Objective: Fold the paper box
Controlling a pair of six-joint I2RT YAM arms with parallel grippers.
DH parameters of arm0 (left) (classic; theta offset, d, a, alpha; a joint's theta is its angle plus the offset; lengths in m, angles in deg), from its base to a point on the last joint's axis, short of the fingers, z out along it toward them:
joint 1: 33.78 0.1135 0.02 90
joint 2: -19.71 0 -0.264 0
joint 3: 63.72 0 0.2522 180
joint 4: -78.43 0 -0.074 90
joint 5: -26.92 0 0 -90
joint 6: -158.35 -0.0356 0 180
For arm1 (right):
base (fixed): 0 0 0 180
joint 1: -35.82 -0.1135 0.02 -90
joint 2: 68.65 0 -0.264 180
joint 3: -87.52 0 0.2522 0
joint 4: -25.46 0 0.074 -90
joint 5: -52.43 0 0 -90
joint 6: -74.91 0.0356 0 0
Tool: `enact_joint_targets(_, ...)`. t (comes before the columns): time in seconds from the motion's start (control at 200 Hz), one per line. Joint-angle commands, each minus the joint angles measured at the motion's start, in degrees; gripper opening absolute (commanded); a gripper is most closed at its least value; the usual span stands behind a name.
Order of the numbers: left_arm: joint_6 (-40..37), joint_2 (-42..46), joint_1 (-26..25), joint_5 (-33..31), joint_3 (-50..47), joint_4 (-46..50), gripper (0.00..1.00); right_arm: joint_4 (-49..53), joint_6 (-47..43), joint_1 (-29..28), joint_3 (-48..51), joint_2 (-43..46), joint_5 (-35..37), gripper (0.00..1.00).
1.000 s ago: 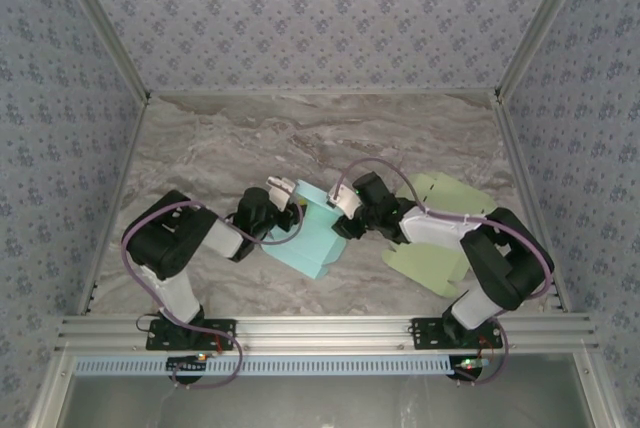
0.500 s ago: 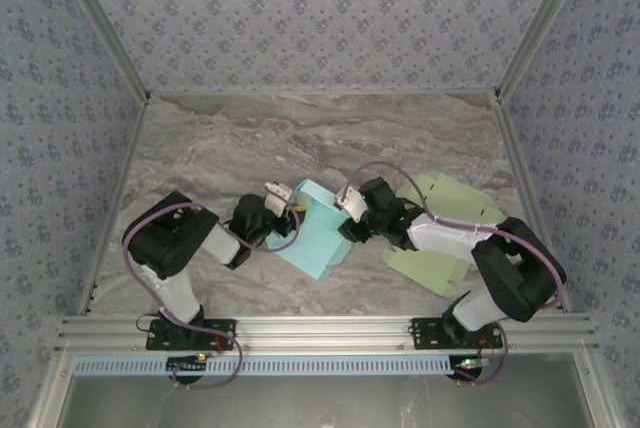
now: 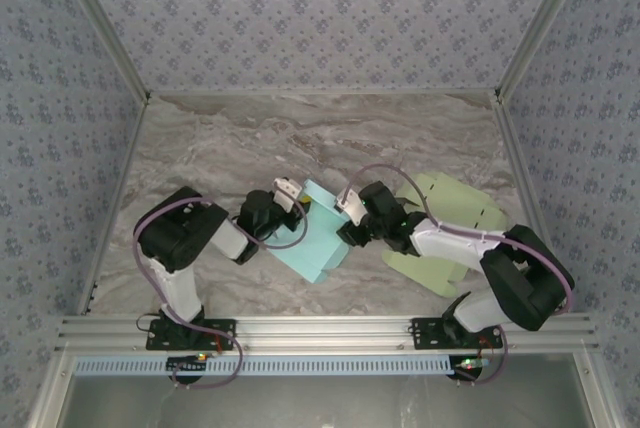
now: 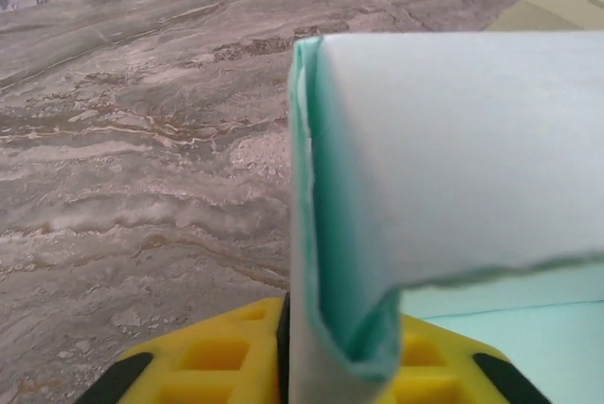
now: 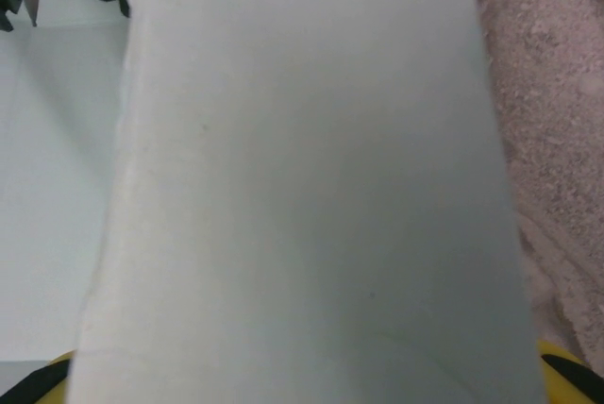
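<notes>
While both my arms reach in toward the middle of the marbled table (image 3: 300,138), the teal paper box (image 3: 318,238) sits between them, part-folded, in the nearer half of the surface. My left gripper (image 3: 291,197) is at the box's far-left corner. From my left wrist I see its yellow fingers (image 4: 222,361) still closing on a doubled-over wall of the box. The crease sits right down between the pads, and the wall stands upright from there, its pale face spreading off to the right. My right gripper (image 3: 347,220) is at the box's right edge, across from the left one. From my right wrist, a pale panel of the box rises close in front of the lens, with the yellow tips of my fingers (image 5: 571,376) at the bottom corners. I cannot tell whether those jaws are pinching the panel or merely standing around it. A pale green flat sheet (image 3: 460,203) lies on the table to the right, partly under my right forearm, near the box but not touching it.
</notes>
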Motion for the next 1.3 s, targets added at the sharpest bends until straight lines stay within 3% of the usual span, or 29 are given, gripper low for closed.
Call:
enact_joint_targets(0.0,-1.41,-1.58,-1.42,-2.91,1.58,-2.58,0.13,0.71,2.87,-1.88,0.29,0.75,1.03,0.42)
enact_joint_targets(0.24,-3.35,-2.66,-3.34,-5.79,2.66,-0.05,0.0,-0.71,9.4,-9.81,1.62,1.28,9.56,0.45)
enact_joint_targets(0.42,-1.58,-4.29,-3.4,-7.75,3.07,-0.76,0.0,-7.33,12.94,-12.02,4.5,2.6,7.63,0.53)
enact_joint_targets(0.6,-2.3,-4.93,-3.38,-1.99,4.1,-0.65,0.0,-4.68,10.47,-11.32,5.93,11.13,2.7,0.67)
enact_joint_targets(0.725,-3.33,-4.65,-3.36,5.47,6.04,2.22,0.0,1.95,8.44,-7.46,5.82,20.08,-4.68,0.71)
enact_joint_targets(0.849,-5.88,-0.35,-3.41,7.3,7.02,9.4,0.0,7.39,9.26,-2.4,6.59,28.25,-8.19,0.73)
enact_joint_targets(0.979,-11.45,5.49,-3.33,8.69,7.2,16.66,0.01,14.04,23.33,5.55,3.91,35.15,-3.01,0.8)
enact_joint_targets(1.009,-12.87,6.5,-3.32,8.84,7.33,18.07,0.01,16.68,29.63,7.49,2.53,35.82,-1.96,0.87)
enact_joint_targets(1.029,-13.64,7.14,-3.4,8.98,7.55,19.15,0.01,18.55,33.03,9.21,1.53,35.96,-1.82,0.91)
enact_joint_targets(1.084,-16.14,8.18,-3.39,9.43,8.5,22.09,0.01,19.06,38.28,13.59,-0.53,35.13,-6.47,0.91)
enact_joint_targets(1.189,-20.11,8.39,-3.36,13.1,10.71,26.94,0.01,23.72,49.86,18.68,-5.25,29.55,-9.34,0.8)
enact_joint_targets(1.294,-25.05,7.89,-3.36,19.77,12.97,31.1,0.02,30.09,53.13,21.66,-11.58,20.06,-15.89,0.77)
